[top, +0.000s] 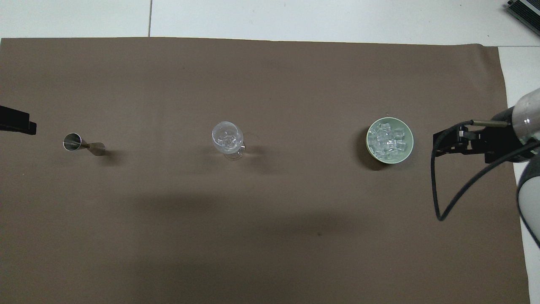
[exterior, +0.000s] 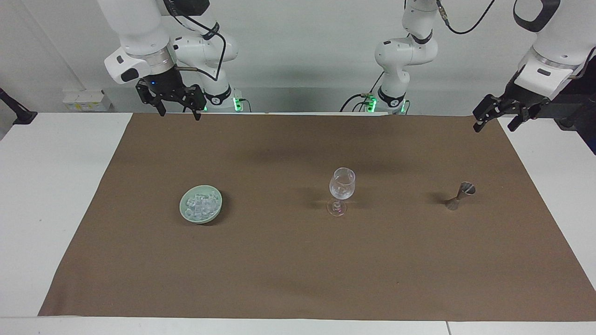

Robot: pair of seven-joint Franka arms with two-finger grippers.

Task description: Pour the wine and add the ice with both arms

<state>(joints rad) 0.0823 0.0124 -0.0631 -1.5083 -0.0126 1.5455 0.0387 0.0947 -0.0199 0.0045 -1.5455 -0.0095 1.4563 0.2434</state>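
Note:
The ice [exterior: 201, 204] is a heap of small clear cubes in a pale green bowl [exterior: 182, 207], toward the right arm's end of the brown mat; the ice [top: 387, 140] and bowl [top: 410, 142] also show in the overhead view. A clear wine glass [exterior: 342, 185] [top: 228, 137] stands mid-mat with a few cubes in it. A small metal jigger [exterior: 461, 195] [top: 82, 144] stands toward the left arm's end. My right gripper [exterior: 180, 115] [top: 447, 143] is open and empty, high over the right arm's end of the mat. My left gripper [exterior: 493, 128] [top: 17, 126] is open and empty, high by the middle of the mat's left-arm end.
The brown mat [exterior: 298, 270] covers most of the white table [exterior: 51, 186]. A black cable [top: 441, 198] hangs from the right wrist. Small white boxes [exterior: 86, 100] sit at the wall near the right arm's end.

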